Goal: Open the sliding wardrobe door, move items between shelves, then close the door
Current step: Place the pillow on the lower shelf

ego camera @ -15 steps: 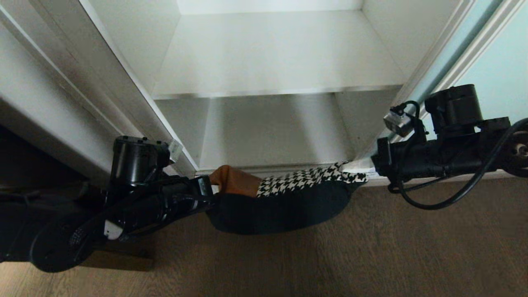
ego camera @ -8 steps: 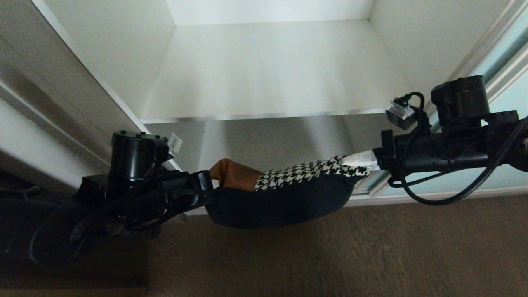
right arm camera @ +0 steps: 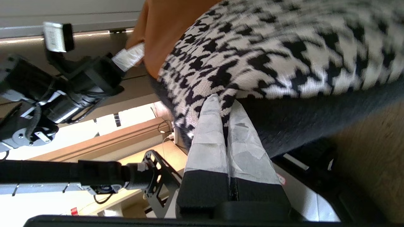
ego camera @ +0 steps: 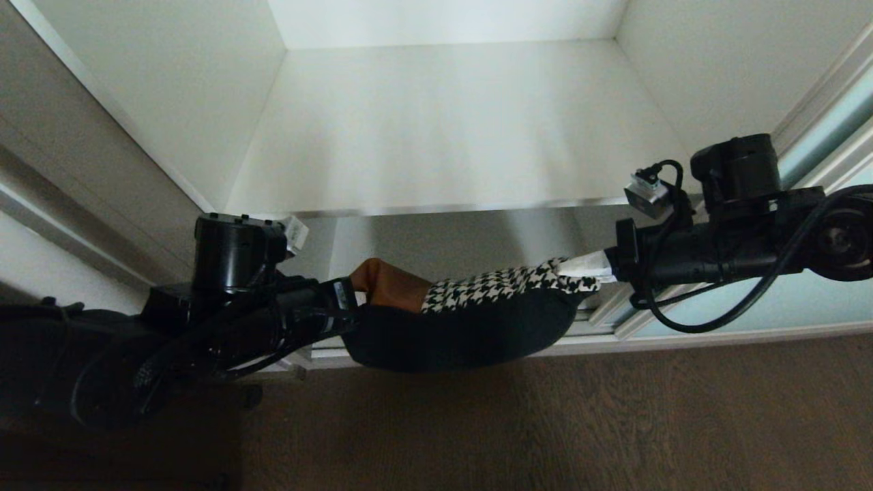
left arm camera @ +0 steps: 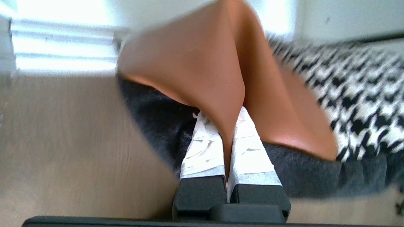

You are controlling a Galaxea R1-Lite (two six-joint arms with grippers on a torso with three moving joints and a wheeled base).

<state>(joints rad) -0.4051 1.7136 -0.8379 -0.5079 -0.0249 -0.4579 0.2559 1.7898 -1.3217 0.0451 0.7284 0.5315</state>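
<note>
Before the open wardrobe's white shelf [ego camera: 450, 123], the left gripper [ego camera: 351, 300] and right gripper [ego camera: 592, 267] are pinching the sagging cushion [ego camera: 470, 320] by thin corners, risking slippage.

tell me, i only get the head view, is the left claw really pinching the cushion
Observer: Yes. The left wrist view shows the left claw shut on a fold of the cushion's tan patch.
Operator: and the right one
Observer: The right claw is shut on the cushion's houndstooth edge, where the pattern meets the black back.
Operator: is the cushion on a shelf
Observer: No. Below it, the left wrist view shows bare floor.
</note>
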